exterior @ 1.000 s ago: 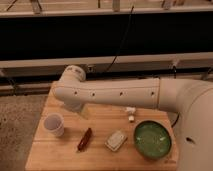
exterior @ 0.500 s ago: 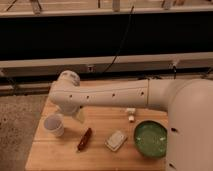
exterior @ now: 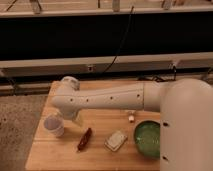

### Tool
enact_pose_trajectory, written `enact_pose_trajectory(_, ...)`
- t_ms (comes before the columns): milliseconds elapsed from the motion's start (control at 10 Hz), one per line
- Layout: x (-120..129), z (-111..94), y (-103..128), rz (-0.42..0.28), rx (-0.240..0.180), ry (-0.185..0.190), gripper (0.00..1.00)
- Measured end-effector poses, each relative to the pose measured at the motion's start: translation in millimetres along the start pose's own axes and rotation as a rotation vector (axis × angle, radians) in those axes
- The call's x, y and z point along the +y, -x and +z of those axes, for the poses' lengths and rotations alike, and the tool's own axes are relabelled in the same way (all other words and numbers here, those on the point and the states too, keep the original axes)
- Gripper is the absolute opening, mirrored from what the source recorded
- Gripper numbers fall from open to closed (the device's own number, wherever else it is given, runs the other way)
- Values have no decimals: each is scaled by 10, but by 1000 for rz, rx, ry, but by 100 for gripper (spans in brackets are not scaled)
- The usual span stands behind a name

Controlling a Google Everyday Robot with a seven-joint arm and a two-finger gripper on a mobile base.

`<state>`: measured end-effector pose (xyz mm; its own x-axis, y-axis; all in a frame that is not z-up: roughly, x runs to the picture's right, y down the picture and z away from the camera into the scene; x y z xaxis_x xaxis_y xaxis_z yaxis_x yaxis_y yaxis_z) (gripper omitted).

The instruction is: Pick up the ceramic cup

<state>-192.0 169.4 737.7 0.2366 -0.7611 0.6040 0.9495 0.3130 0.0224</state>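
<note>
The ceramic cup (exterior: 54,125) is small, white and handleless, with a pale purplish inside. It stands upright at the left of the wooden table (exterior: 100,157). My white arm (exterior: 115,99) reaches from the right across the table. Its end bends down just above and to the right of the cup. The gripper (exterior: 76,118) shows only as a pale part under the arm's end, close beside the cup's right side. Most of it is hidden by the arm.
A wide green bowl (exterior: 148,138) sits at the right front. A pale packet (exterior: 116,140) and a dark brown bar (exterior: 84,139) lie at the middle front. A small white piece (exterior: 131,118) lies under the arm. Dark shelving (exterior: 100,35) runs behind the table.
The arm's end has sunk a little and shifted slightly left, closer to the cup. The cup and the other things have not moved.
</note>
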Motion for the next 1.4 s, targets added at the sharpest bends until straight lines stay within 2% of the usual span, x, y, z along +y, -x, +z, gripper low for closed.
enact_pose_trajectory(200,-41,70,71,-25,-15,-7,80)
enact_pose_trajectory(1100,13,175,116,-38,-37,-11,80)
enact_pose_trajectory(1400,18,204,126,-42,-45,-11,72)
